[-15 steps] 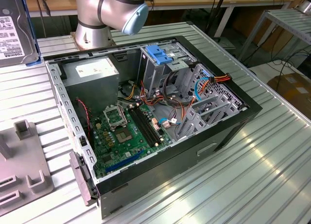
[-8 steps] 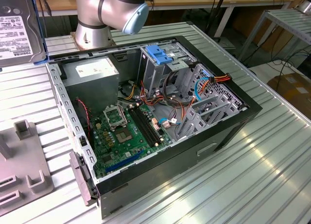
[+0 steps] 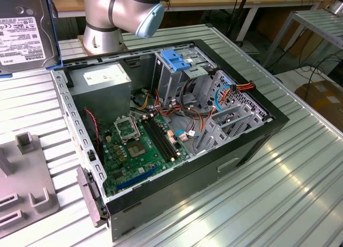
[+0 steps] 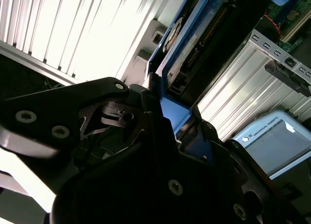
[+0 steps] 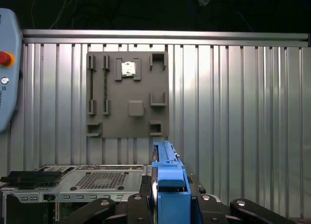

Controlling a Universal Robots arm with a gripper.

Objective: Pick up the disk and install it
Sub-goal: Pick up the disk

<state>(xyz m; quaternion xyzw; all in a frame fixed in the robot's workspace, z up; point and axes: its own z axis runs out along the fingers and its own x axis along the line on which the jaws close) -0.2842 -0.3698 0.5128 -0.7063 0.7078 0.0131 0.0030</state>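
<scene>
Evidently the gripper (image 5: 170,200) had its fingers clamped on the disk (image 3: 22,32), holding it upright above the ribbed table (image 3: 300,177), beside the open computer case (image 3: 252,145).

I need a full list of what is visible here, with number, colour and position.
the disk: one, grey with white label and blue frame, exterior view's upper left.
table: one, silver, beneath everything.
computer case: one, black, open, on the table.
power supply: one, grey, inside the case.
motherboard: one, green, on the case floor.
bracket: one, blue, atop the drive cage.
fixture plate: one, grey, on the table.
arm: one, silver and blue, beyond the case.
hand: one, black, shut on the disk.
</scene>
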